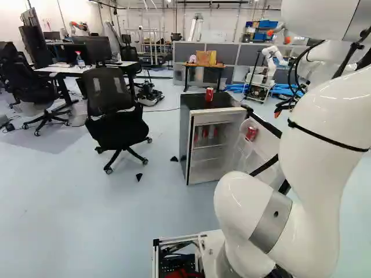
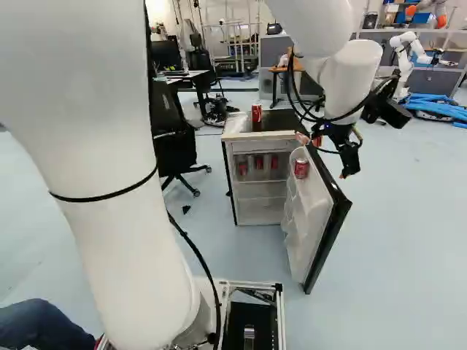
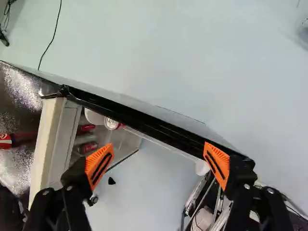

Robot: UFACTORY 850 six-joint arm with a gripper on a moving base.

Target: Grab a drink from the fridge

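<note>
Indoors, fridge [image 1: 217, 117] on pale floor [image 1: 87, 220].

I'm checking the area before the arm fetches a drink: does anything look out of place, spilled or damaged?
Two small dark pieces lie on the floor beside the fridge, perhaps dropped. A red can stands upright on top of the fridge, though other cans are kept inside. I see no spill or damage.

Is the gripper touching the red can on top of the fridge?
Apart: the wrist view shows the fridge top between the can and the open gripper.
</note>
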